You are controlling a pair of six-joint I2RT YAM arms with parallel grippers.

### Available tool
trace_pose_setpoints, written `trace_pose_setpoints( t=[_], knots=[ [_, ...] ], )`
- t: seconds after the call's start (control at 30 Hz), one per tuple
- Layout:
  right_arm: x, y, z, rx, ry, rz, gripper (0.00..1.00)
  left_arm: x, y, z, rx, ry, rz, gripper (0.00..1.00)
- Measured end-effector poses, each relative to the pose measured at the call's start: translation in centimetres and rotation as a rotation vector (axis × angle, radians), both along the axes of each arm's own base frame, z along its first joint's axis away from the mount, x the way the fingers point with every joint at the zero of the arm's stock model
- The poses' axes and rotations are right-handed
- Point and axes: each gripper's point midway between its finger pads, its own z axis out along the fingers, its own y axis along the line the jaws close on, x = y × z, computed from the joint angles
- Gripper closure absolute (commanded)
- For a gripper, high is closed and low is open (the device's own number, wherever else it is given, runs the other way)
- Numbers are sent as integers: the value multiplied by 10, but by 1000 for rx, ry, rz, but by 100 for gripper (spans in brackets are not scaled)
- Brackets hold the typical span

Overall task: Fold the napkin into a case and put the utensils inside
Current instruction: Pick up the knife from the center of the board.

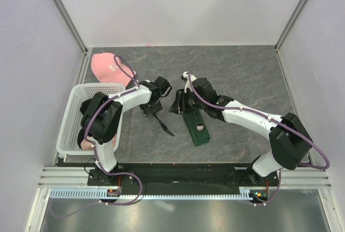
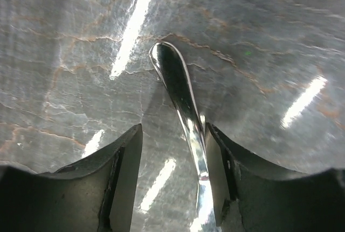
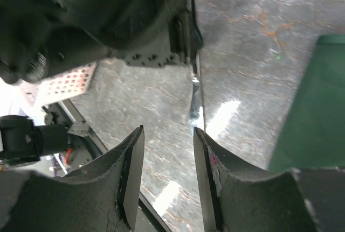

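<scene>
Napkin (image 1: 197,129): it lies on the table (image 1: 242,81) just ahead of the arm bases, already folded into a narrow green strip that points away from them. The right wrist view catches its edge (image 3: 318,108). A pale oval sits on the strip, perhaps the spoon's bowl, but it is too small to say.

Just left of it lies a utensil (image 1: 165,126), slanting up towards the left claw (image 1: 152,108). In the left wrist view the utensil (image 2: 180,89) runs between the left claw's (image 2: 173,129) jaws. They stand apart, with the shaft hard against the finger (image 2: 221,156) on the view's right and a gap to the other. Only its rounded handle end shows, but the top view shows the blade of a knife.

The right claw (image 1: 180,105) hangs just beside the napkin's far end, facing the left one. Its jaws (image 3: 168,129) are apart with nothing between them, and the utensil (image 3: 195,100) shows beyond.

By my reckoning the cloth is light and limp, so a fold may flop open. It is best pinched at the mouth's upper layer. The utensil is stiff, thin and slick, so close across the shaft near its middle, or it may swivel or slip.

A basket (image 1: 70,119) stands at the left, with a cap (image 1: 108,66) farthest back.
</scene>
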Motion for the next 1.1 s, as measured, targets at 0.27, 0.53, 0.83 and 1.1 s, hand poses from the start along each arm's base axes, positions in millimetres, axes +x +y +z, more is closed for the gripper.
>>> trace_pose_setpoints(
  t=[0.27, 0.53, 0.83, 1.1],
  knots=[
    [-8, -16, -25, -65, 26, 7, 50, 8, -9, -8, -33, -20, 99, 86],
    [-15, -11, -78, -149, 111, 47, 37, 7, -10, -7, -145, -157, 125, 98],
    [-38, 32, -113, -98, 195, 157, 47, 4, -10, -6, -275, -293, 138, 98],
    [-21, 56, -117, -60, 182, 174, 52, 5, -11, -10, -339, -356, 152, 98]
  ],
)
